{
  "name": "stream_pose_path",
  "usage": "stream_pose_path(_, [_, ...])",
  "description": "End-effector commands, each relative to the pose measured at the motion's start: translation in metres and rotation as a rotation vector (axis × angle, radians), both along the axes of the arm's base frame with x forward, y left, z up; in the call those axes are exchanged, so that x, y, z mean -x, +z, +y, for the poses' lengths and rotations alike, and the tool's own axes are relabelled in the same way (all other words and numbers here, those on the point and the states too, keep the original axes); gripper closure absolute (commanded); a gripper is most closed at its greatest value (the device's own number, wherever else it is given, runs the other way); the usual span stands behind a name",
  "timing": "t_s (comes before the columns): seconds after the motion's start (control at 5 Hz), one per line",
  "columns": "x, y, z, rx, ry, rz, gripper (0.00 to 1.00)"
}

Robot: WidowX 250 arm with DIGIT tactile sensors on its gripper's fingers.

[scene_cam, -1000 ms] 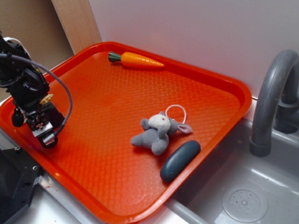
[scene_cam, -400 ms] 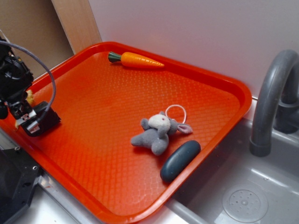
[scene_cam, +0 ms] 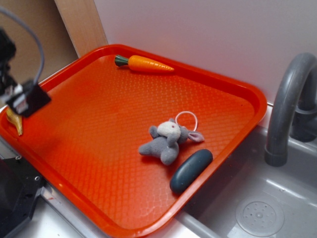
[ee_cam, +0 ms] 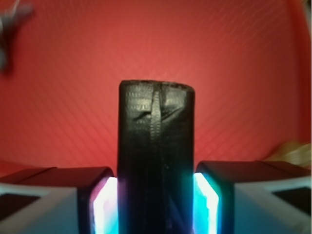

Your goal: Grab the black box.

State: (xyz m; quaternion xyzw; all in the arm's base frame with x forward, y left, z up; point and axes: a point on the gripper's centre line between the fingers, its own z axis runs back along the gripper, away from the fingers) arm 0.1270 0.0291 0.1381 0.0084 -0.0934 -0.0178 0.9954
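Observation:
The black box [ee_cam: 156,156] fills the middle of the wrist view, a matte block standing up between my two glowing pads [ee_cam: 105,204], which press on both its sides. My gripper [ee_cam: 156,207] is shut on it. In the exterior view the black box [scene_cam: 33,99] hangs lifted above the left rim of the orange tray [scene_cam: 124,124], with my gripper [scene_cam: 19,101] at the far left edge of the picture, mostly cut off.
A grey plush bunny [scene_cam: 166,141] lies mid-tray beside a dark blue-grey oval pebble [scene_cam: 190,170]. A toy carrot [scene_cam: 146,64] lies at the back rim. A yellowish shell [scene_cam: 14,121] rests on the tray's left edge. A grey faucet [scene_cam: 287,109] and sink stand right.
My gripper has risen and drawn back to the left with the black box held in it, lifting it off the tray. The yellowish shell is now uncovered.

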Motion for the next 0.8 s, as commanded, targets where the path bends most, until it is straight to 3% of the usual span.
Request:
stream_pose_path(0.0, [-0.022, 0.101, -0.027, -0.12, 0.041, 0.006, 1.0])
stream_pose_path(0.6, [-0.037, 0.121, -0.003, -0.037, 0.066, 0.112, 1.0])
